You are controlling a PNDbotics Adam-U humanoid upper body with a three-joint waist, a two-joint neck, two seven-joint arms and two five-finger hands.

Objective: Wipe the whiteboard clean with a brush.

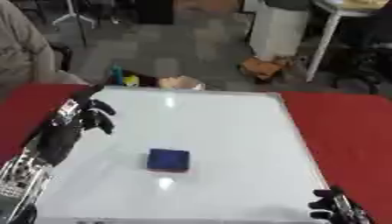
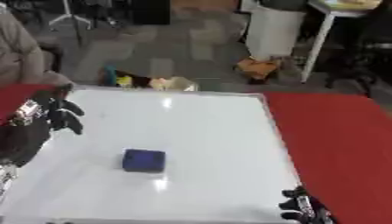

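my left hand (image 1: 76,124) hangs over the left edge of the whiteboard (image 1: 229,131), its fingers curled and holding nothing. the brush (image 1: 168,159), a blue block, lies alone near the middle of the board, well apart from that hand. my right hand (image 1: 335,207) rests at the lower right corner; if its fingers are open i cannot tell.

i think the risk is this: the board looks smooth and glossy, so a touch from the side may push the brush away and not catch it. the board lies flat on a red cloth (image 1: 348,131). behind it are a grey floor and a white table leg (image 1: 320,48).
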